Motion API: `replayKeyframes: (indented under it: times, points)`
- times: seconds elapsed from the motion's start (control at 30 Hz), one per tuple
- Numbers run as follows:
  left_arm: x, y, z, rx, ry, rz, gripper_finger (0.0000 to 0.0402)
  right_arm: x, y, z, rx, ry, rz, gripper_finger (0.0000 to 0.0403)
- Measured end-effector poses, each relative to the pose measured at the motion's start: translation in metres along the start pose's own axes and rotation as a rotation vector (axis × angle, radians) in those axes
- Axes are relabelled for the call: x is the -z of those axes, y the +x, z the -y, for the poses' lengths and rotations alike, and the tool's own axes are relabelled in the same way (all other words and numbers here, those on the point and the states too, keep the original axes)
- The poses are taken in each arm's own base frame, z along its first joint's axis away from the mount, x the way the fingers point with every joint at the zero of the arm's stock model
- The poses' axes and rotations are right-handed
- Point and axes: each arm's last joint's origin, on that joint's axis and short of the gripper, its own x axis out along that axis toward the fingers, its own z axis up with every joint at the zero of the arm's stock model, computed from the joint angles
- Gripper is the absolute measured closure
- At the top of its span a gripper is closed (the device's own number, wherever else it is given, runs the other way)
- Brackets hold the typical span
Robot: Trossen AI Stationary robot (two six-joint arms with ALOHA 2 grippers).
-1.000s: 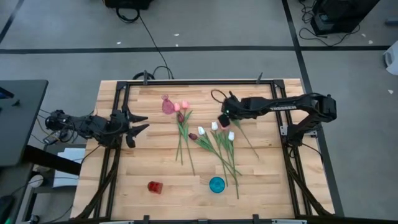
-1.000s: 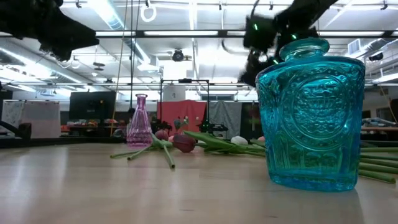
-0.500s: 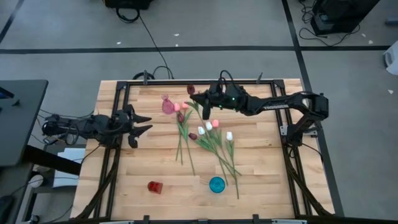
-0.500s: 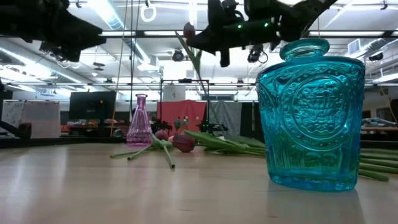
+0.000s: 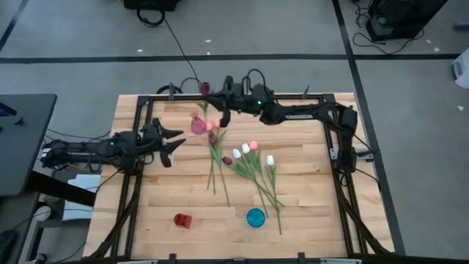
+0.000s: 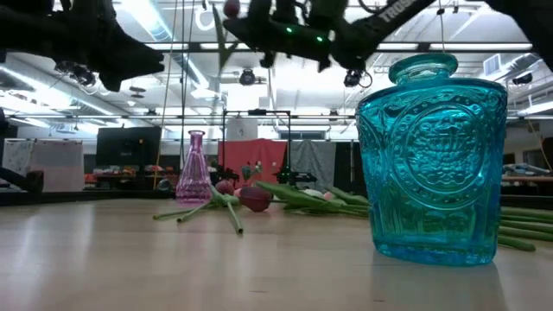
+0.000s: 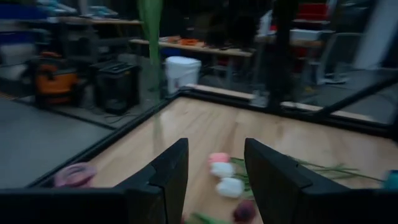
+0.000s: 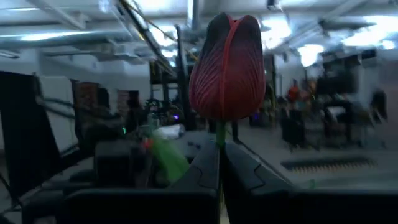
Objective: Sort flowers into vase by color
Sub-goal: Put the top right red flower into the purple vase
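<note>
The right gripper [image 5: 220,96], jaws clamped on a maroon tulip [image 8: 227,68], is above the pink vase [image 5: 198,124], while the left gripper [image 5: 172,141] waits with jaws apart.

Lighting: bright and even from overhead.
My ceiling strip lights [image 6: 259,45] glare in the low view; both wrist views are dim and blurred.

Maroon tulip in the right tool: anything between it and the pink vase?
Nothing visible. The right tool is shut on the maroon tulip, lifted above the table's far edge, beside the pink vase. In the high view no object lies between them. The left tool, open, hovers to the vase's left, off that path.
</note>
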Motion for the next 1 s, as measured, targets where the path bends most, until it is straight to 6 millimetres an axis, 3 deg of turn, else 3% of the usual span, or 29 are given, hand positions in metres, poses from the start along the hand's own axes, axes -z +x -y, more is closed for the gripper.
replayKeyframes:
  times: [0.17,0.37,1.0]
  points:
    - [0.004,0.000,-0.002,-0.053,-0.027,-0.030,0.0239,-0.023,0.022,0.007,-0.014,-0.063,-0.013,0.0389]
    - [0.004,0.000,-0.002,-0.057,-0.038,-0.030,0.0239,-0.045,0.029,0.009,0.009,-0.151,0.026,0.0389]
    - [0.002,0.000,-0.005,-0.168,-0.013,-0.006,0.0239,-0.054,0.029,0.008,0.011,-0.147,0.113,0.0389]
